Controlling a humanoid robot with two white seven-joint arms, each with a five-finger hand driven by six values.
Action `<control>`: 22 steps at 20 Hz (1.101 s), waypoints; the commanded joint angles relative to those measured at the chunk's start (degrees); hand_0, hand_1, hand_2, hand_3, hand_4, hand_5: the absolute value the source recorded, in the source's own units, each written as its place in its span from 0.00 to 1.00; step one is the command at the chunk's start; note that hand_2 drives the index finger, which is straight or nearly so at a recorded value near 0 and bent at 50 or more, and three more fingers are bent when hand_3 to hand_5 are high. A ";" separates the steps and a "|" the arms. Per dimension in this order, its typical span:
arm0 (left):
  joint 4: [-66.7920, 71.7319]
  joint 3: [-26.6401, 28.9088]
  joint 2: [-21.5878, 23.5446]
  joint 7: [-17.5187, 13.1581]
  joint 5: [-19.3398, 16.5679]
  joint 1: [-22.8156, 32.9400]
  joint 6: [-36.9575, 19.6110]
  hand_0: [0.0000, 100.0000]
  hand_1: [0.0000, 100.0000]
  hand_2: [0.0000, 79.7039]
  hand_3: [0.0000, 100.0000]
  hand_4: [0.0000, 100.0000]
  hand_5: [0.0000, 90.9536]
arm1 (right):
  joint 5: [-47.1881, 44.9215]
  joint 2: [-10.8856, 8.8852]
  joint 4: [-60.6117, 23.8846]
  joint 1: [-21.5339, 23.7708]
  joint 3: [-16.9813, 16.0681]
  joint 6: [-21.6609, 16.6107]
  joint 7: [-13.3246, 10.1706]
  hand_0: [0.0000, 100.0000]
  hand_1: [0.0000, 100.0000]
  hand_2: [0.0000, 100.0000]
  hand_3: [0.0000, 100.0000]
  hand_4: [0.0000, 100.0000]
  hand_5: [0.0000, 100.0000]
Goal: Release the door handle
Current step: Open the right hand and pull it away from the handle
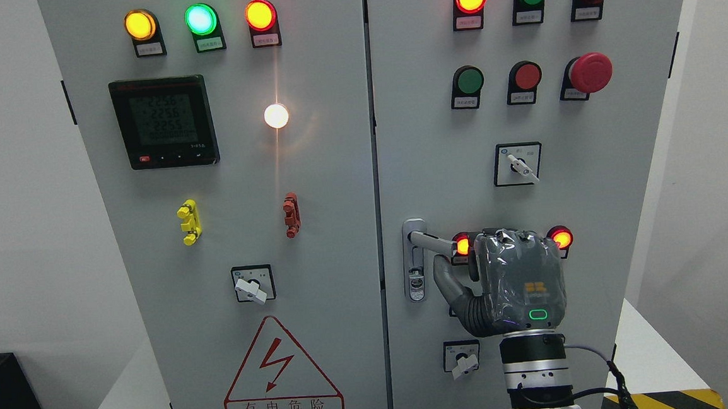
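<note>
Right robot hand point(517, 277) comes up from the bottom edge, right of the middle, back of hand to camera. It is curled just right of the free end of the door handle point(432, 241), whose silver lever sticks out rightward from its lock plate on the left edge of the right cabinet door point(523, 125). The thumb sits under the lever; the other fingers are hidden behind the hand. Judged: release not done, grip looks closed. Left to do: spread the fingers, draw the hand clear. Left arm not visible.
</note>
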 commanded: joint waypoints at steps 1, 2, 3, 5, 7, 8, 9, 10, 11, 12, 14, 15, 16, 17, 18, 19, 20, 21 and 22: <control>1.67 0.00 0.00 0.05 -0.01 -1.49 0.02 0.12 0.56 0.00 0.00 0.00 0.00 | -0.36 -0.27 -2.04 2.04 0.05 -0.29 -0.45 0.51 0.51 0.88 1.00 1.00 1.00; 1.67 0.00 0.00 0.05 -0.01 -1.49 0.02 0.12 0.56 0.00 0.00 0.00 0.00 | -0.45 -0.27 -2.92 2.83 0.14 -0.38 -0.36 0.51 0.51 0.86 1.00 0.99 1.00; 1.67 0.00 0.00 0.05 -0.01 -1.49 0.02 0.12 0.56 0.00 0.00 0.00 0.00 | -0.53 -0.27 -3.80 3.97 0.14 -0.47 -0.27 0.52 0.51 0.84 1.00 0.98 1.00; 1.67 0.00 0.00 0.05 -0.01 -1.49 0.02 0.12 0.56 0.00 0.00 0.00 0.00 | -0.54 -0.27 -5.73 6.69 0.05 -1.60 -0.27 0.53 0.49 0.77 1.00 0.94 0.96; 1.67 0.00 0.00 0.05 -0.01 -1.49 0.02 0.12 0.56 0.00 0.00 0.00 0.00 | -0.54 -0.27 -7.57 9.33 -0.04 -2.75 -0.36 0.53 0.48 0.70 0.90 0.89 0.92; 1.67 0.00 0.00 0.05 0.07 -1.49 0.02 0.12 0.56 0.00 0.00 0.00 0.00 | -0.54 -0.27 -8.63 10.47 -0.13 -3.28 -0.36 0.52 0.48 0.66 0.84 0.86 0.88; 1.67 0.00 0.00 0.05 -0.01 -1.49 0.02 0.12 0.56 0.00 0.00 0.00 0.00 | -0.62 -0.27 -9.60 11.52 -0.13 -4.06 -0.45 0.52 0.47 0.63 0.79 0.83 0.85; 1.67 0.00 0.00 0.05 0.07 -1.49 0.02 0.12 0.56 0.00 0.00 0.00 0.00 | -0.62 -0.27 -10.56 12.49 -0.21 -4.94 -0.45 0.52 0.47 0.59 0.75 0.78 0.83; 1.67 0.00 0.00 0.05 -0.01 -1.49 0.02 0.12 0.56 0.00 0.00 0.00 0.00 | -0.62 -0.27 -11.44 13.46 -0.22 -5.91 -0.53 0.53 0.45 0.53 0.66 0.72 0.74; 1.67 0.00 0.00 0.05 -0.01 -1.49 0.02 0.12 0.56 0.00 0.00 0.00 0.00 | -0.71 -0.27 -12.41 14.34 -0.74 -6.79 -0.62 0.52 0.45 0.49 0.60 0.67 0.69; 1.67 0.00 0.00 0.05 -0.01 -1.58 0.02 0.12 0.56 0.00 0.00 0.00 0.00 | -0.89 -0.27 -13.64 16.27 -2.67 -9.68 -0.80 0.52 0.43 0.39 0.45 0.52 0.55; 1.67 0.00 0.00 0.05 -0.01 -1.49 0.02 0.12 0.56 0.00 0.00 0.00 0.00 | -0.97 -0.18 -14.26 17.06 -4.16 -11.87 -1.32 0.51 0.43 0.35 0.41 0.46 0.50; 1.67 0.00 0.00 0.05 0.07 -1.49 0.02 0.12 0.56 0.00 0.00 0.00 0.00 | -0.98 -0.18 -14.70 17.86 -6.35 -14.24 -2.28 0.51 0.42 0.31 0.36 0.40 0.44; 1.67 0.00 0.00 0.05 -0.01 -1.49 0.02 0.12 0.56 0.00 0.00 0.00 0.00 | -1.06 -0.18 -15.14 18.65 -8.54 -16.88 -3.16 0.50 0.41 0.27 0.31 0.35 0.40; 1.67 0.00 0.00 0.05 -0.01 -1.49 0.02 0.12 0.56 0.00 0.00 0.00 0.00 | -1.24 -0.01 -15.49 19.52 -10.65 -19.60 -3.87 0.50 0.41 0.26 0.28 0.31 0.38; 1.67 0.00 0.00 0.05 -0.01 -1.49 0.02 0.12 0.56 0.00 0.00 0.00 0.00 | -2.28 0.08 -15.84 20.40 -12.94 -22.41 -4.22 0.49 0.41 0.24 0.26 0.28 0.34; 1.67 0.00 0.00 0.05 -0.01 -1.58 0.02 0.12 0.56 0.00 0.00 0.00 0.00 | -3.86 0.08 -15.84 20.93 -15.31 -24.96 -4.40 0.49 0.40 0.21 0.24 0.24 0.30; 1.67 0.00 0.00 0.05 -0.01 -1.49 0.02 0.12 0.56 0.00 0.00 0.00 0.00 | -5.79 0.08 -15.85 21.37 -17.33 -27.08 -4.58 0.49 0.40 0.18 0.21 0.21 0.27; 1.67 0.00 0.00 0.05 -0.01 -1.49 0.02 0.12 0.56 0.00 0.00 0.00 0.00 | -7.55 0.00 -15.85 21.38 -19.09 -29.01 -4.58 0.49 0.40 0.16 0.19 0.19 0.24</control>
